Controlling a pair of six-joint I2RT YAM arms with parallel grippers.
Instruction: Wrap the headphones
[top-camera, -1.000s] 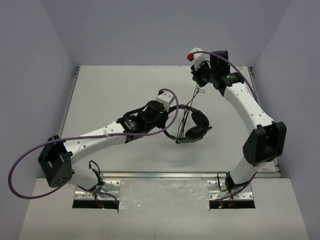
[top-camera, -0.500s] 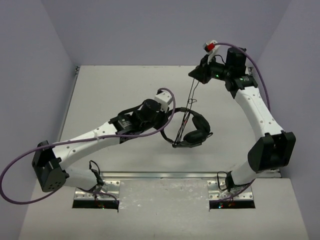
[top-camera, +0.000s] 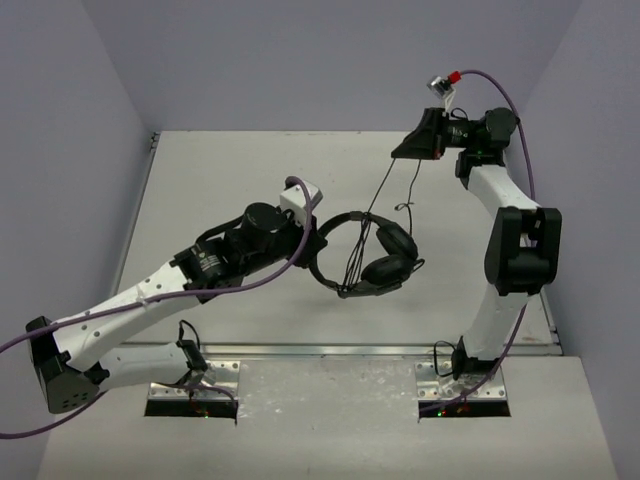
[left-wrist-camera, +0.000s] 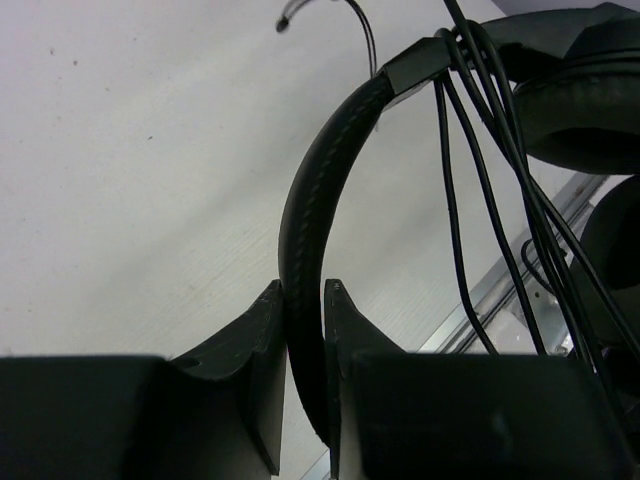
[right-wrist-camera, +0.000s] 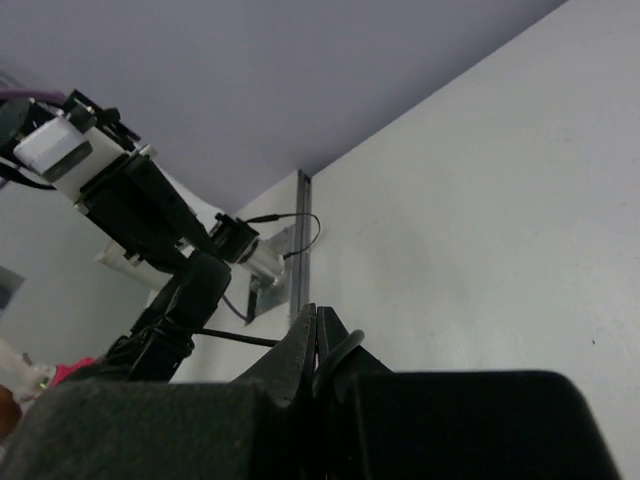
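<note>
The black headphones hang above the middle of the table. My left gripper is shut on their thin headband, which stands upright between the two fingers. An earcup sits at the upper right of the left wrist view, with several strands of thin black cable crossing the headband's end. My right gripper is up at the far right, shut on the cable. From there the cable runs taut and slanting down to the earcups, and a short loose end dangles below.
The grey table is closed in by pale walls at the back and both sides. A metal rail runs along its near edge. Thick purple robot cables loop off each arm. In the right wrist view the left arm shows at the left.
My right arm has swung up and to the right, drawing the cable out longer and tauter. My left arm has pulled back to the left, bringing the headphones slightly left and nearer.
</note>
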